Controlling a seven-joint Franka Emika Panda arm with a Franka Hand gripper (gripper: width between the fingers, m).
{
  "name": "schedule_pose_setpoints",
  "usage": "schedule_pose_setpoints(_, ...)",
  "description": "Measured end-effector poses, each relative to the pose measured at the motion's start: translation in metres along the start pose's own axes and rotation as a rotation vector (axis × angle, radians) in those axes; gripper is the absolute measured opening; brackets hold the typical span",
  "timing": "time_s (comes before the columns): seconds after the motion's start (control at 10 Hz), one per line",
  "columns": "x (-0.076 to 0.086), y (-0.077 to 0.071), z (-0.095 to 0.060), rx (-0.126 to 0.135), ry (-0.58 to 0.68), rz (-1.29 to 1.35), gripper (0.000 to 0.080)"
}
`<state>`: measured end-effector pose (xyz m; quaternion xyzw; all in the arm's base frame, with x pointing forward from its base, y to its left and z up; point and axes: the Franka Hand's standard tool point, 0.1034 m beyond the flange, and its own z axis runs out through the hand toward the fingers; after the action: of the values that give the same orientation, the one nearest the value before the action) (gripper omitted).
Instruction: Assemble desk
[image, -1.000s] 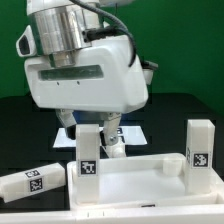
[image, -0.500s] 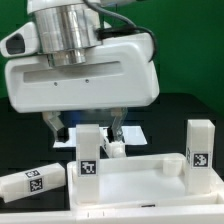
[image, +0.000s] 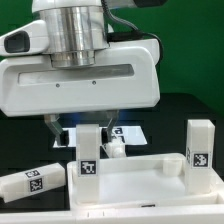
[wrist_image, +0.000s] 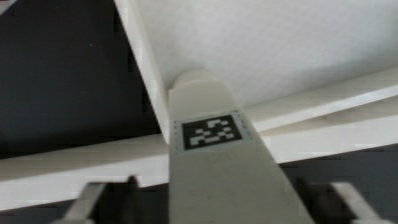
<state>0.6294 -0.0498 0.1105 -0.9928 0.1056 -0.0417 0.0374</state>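
The desk top (image: 140, 186) lies flat at the front, white with raised edges. One square white leg (image: 88, 155) stands upright at its near corner on the exterior view's left, tag facing the camera. My gripper (image: 80, 128) hangs right over this leg, and its fingers (image: 53, 127) come down on either side of the leg's top. In the wrist view the tagged leg (wrist_image: 217, 150) runs between the fingertips (wrist_image: 107, 200), with a dark gap on each side. The gripper (wrist_image: 222, 205) is open and straddles the leg without touching it. A second upright leg (image: 198, 150) stands on the exterior view's right.
A third leg (image: 30, 182) lies on its side on the black table at the exterior view's left. Another white part (image: 118, 148) sits just behind the straddled leg. The marker board (image: 128, 131) lies flat farther back, below the green backdrop.
The big white hand has turned its broad side toward the camera, staying over the upright leg on the exterior view's left. The legs and the desk top have stayed put.
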Motion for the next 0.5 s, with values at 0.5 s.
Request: schedule_pose_setpoints(0.5, 0.0010, 0.0019, -0.0009, 0.005, 0.003, 0.623, 0.0285)
